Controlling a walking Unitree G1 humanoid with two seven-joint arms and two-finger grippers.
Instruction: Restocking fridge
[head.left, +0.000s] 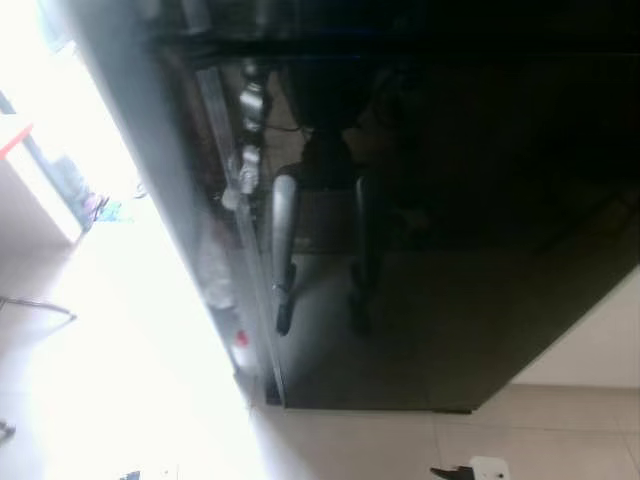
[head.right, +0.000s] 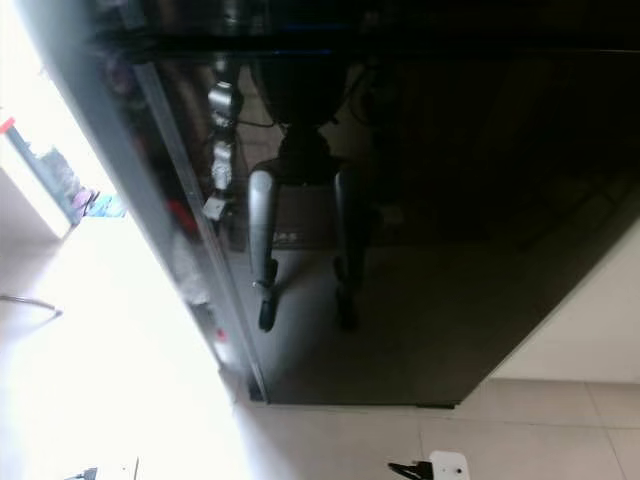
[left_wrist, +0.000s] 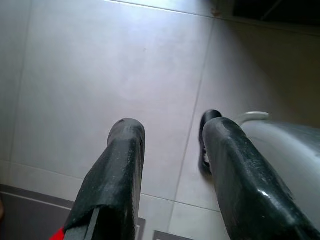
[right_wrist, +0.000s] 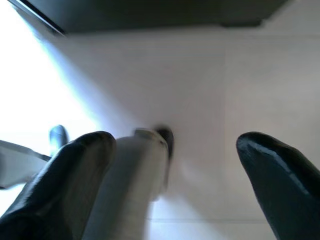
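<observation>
Up close, the robot faces the glossy black fridge door (head.left: 450, 250), shut, its own two-legged reflection (head.right: 300, 230) standing in the glass. Left hand (left_wrist: 172, 165) and right hand (right_wrist: 172, 170) hang over the tiled floor (left_wrist: 100, 75) below the fridge, fingers spread, holding nothing. With no item in either hand, restocking cannot begin; stepping closer to the fridge risks bumping the glass. Glare beside the fridge's edge washes out the room. Small objects reflected along that edge cannot be identified; a white part of the robot's own right arm shows above the floor before the fridge.
</observation>
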